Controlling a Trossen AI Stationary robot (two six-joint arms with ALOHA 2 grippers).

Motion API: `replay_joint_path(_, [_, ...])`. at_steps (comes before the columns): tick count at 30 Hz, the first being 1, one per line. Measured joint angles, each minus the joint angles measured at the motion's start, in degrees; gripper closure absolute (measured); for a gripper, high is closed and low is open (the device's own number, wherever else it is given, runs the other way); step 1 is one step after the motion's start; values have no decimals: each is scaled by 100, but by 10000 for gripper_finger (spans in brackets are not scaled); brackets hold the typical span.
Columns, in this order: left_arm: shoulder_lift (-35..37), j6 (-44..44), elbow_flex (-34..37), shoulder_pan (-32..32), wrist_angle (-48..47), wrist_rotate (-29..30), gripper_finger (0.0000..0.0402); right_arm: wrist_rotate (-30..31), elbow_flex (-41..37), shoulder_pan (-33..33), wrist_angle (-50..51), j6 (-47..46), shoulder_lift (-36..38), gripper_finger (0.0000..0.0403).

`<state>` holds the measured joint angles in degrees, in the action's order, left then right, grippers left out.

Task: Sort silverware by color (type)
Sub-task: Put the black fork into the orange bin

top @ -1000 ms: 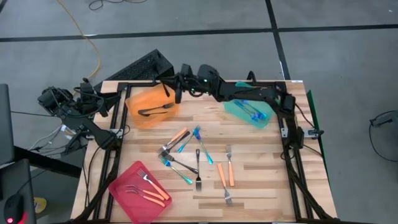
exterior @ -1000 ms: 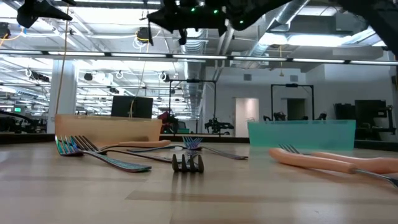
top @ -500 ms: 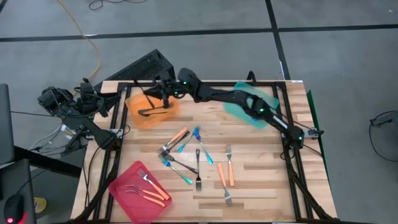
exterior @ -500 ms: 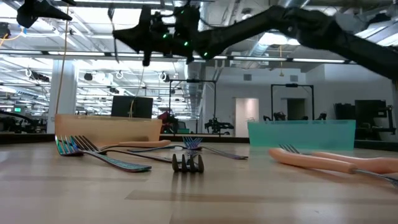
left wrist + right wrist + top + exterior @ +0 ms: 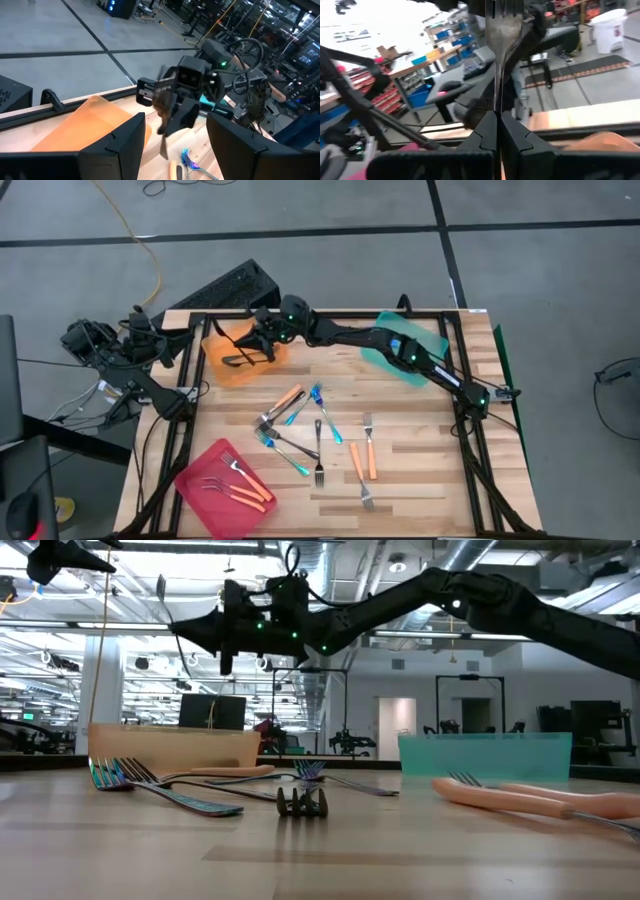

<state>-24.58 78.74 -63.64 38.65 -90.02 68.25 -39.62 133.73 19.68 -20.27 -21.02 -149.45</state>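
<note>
Right gripper (image 5: 254,340) suspended above the orange tray (image 5: 222,364), fingers clamped on a plain metal fork (image 5: 502,30); left gripper (image 5: 175,150) parked beyond the worktop (image 5: 420,450) edge, fingers apart; unsorted forks (image 5: 318,442) lie mid-worktop.

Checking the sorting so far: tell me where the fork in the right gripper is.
In the high view the right gripper holds a plain metal fork over the orange tray at the table's far left, above the dark fork already lying in it.
</note>
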Motion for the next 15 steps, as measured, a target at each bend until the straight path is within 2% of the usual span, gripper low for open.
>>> replay_joint_path(7, [0, 4, 0, 0, 0, 2, 205, -66, 2, 34, 828, 1070, 4, 378])
replay_joint_path(10, [0, 9, 0, 0, 0, 4, 205, 398, 2, 16, 1296, 1470, 7, 378])
replay_joint_path(15, [0, 58, 0, 0, 0, 4, 205, 810, 0, 24, 1743, 1893, 4, 378])
